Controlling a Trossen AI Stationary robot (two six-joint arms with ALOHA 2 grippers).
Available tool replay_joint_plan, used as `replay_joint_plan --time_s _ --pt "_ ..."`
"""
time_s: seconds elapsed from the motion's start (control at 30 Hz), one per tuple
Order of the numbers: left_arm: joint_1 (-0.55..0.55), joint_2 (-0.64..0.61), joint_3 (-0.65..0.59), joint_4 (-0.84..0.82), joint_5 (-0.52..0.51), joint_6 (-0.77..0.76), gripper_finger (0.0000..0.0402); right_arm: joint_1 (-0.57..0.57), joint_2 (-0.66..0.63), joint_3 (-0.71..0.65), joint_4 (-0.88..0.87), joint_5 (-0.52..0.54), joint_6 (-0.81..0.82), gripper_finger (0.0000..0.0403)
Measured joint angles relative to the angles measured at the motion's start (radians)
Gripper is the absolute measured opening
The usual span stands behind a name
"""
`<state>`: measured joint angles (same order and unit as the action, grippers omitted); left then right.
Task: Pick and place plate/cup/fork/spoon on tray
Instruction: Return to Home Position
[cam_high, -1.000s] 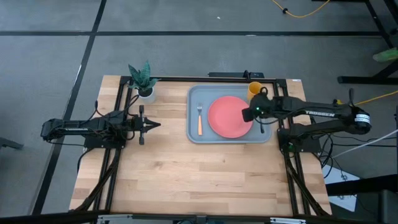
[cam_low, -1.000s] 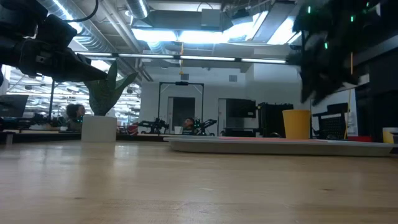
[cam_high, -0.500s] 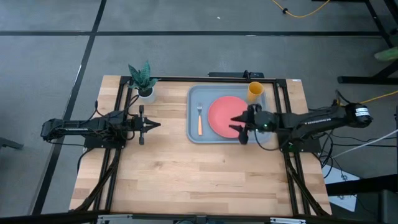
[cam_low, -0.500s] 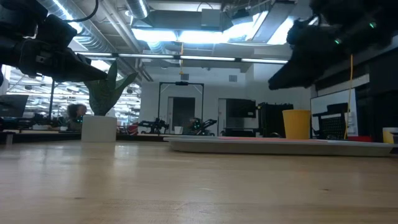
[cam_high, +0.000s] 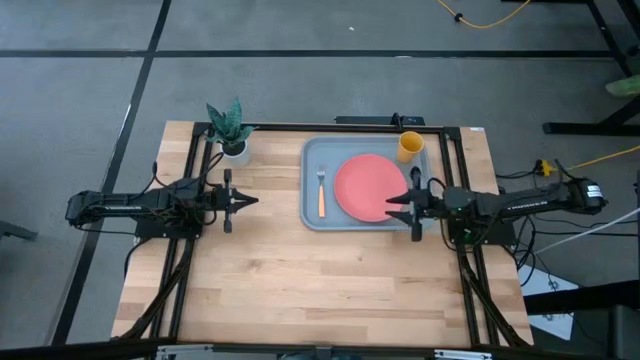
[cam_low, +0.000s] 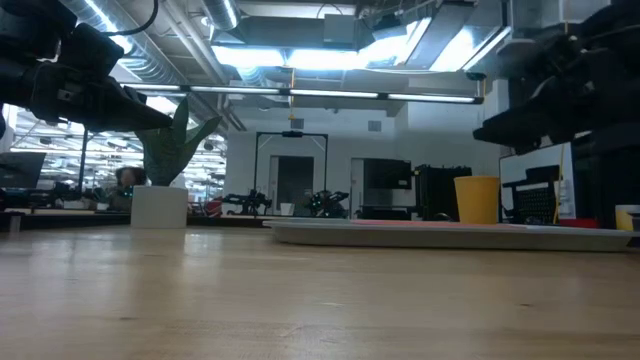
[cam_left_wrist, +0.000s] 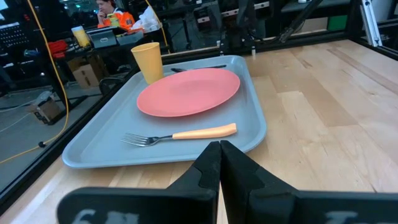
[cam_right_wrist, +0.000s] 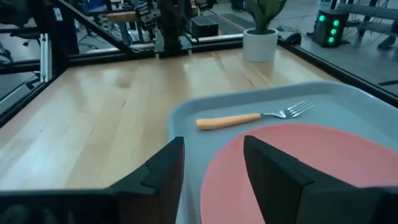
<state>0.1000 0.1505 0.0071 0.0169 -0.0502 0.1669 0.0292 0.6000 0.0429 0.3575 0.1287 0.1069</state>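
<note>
The grey-blue tray (cam_high: 312, 150) lies at the table's far right. On it rest the coral-pink plate (cam_high: 365, 187), the yellow cup (cam_high: 410, 147) upright at its far right corner, and the orange-handled fork (cam_high: 321, 196) left of the plate. The dark spoon (cam_left_wrist: 196, 67) lies on the tray beyond the plate in the left wrist view. My right gripper (cam_high: 392, 204) is open and empty, level above the plate's right edge (cam_right_wrist: 298, 162), pointing left. My left gripper (cam_high: 250, 201) is shut and empty left of the tray, held above the table.
A small white pot with a green plant (cam_high: 233, 147) stands at the far left of the table. Bare wooden table top (cam_high: 300, 290) stretches along the near side. Black frame rails (cam_high: 330, 127) run along the table's far edge and sides.
My right gripper has moved over the tray's right part toward the table's near edge. It has tipped from pointing down to lying level. The plate, cup and fork have stayed where they were.
</note>
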Motion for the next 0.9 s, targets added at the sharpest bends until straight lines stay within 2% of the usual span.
replay_joint_plan --time_s 0.27,0.5,0.63,0.8,0.9 --pt "0.0 0.0 0.0 0.0 0.0 0.0 0.0 0.0 -0.232 -0.031 -0.149 -0.003 -0.037 0.0171" --pt "0.0 0.0 0.0 0.0 0.0 0.0 0.0 0.0 -0.449 -0.031 -0.343 -0.057 -0.059 0.0171" --pt "0.0 0.0 0.0 0.0 0.0 0.0 0.0 0.001 -0.513 -0.031 -0.344 -0.125 -0.059 0.0171" --pt "0.0 0.0 0.0 0.0 0.0 0.0 0.0 0.0 -0.594 -0.035 -0.332 -0.131 -0.062 0.0171" --pt "0.0 0.0 0.0 0.0 0.0 0.0 0.0 -0.001 -0.599 -0.036 -0.325 -0.131 -0.059 0.0171"
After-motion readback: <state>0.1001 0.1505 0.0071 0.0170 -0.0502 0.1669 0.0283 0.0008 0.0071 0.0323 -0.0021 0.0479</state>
